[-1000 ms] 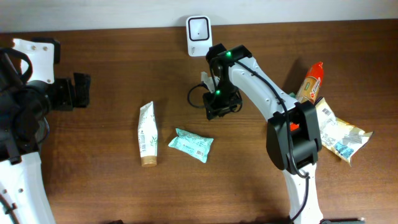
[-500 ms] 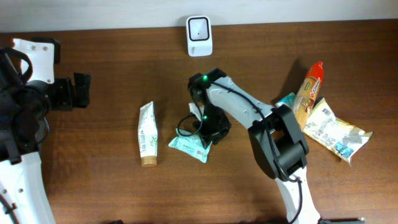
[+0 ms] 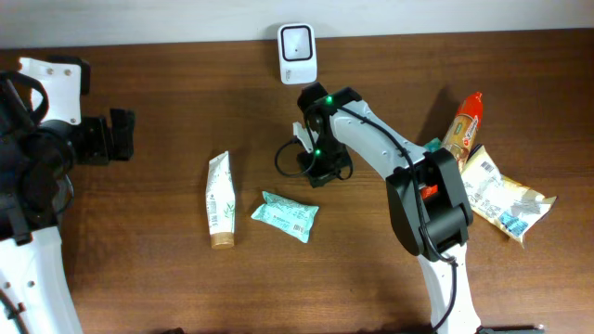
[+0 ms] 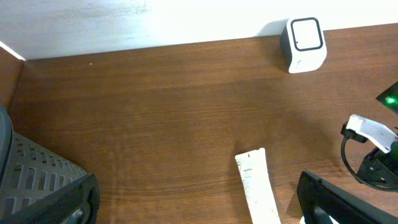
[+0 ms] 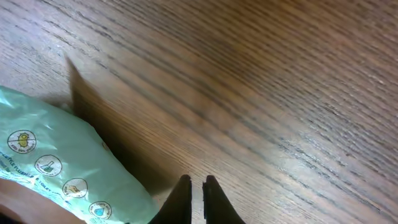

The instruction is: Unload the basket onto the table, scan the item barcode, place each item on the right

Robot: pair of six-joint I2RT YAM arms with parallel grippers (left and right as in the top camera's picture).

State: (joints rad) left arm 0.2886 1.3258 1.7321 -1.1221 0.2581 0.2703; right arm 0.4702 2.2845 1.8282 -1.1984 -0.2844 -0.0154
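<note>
A teal packet [image 3: 285,215] with a barcode label lies flat on the wooden table, and its end shows at the lower left of the right wrist view [image 5: 56,165]. My right gripper [image 3: 318,170] hovers just up and right of it, between the packet and the white scanner [image 3: 297,42]. In its own view the right gripper [image 5: 197,182] is shut with nothing between the fingertips, and the packet lies apart to their left. My left gripper [image 3: 116,135] stands wide open and empty at the far left [image 4: 199,210].
A white tube [image 3: 219,199] lies left of the packet, also in the left wrist view [image 4: 256,183]. Several snack bags [image 3: 497,190] are piled at the right edge. The scanner [image 4: 305,42] stands against the back wall. A grey basket [image 4: 31,174] sits at the left.
My right arm dipped onto the teal packet, then pulled back toward the scanner while its jaws closed. The packet stays where it lay. The left arm has not moved.
</note>
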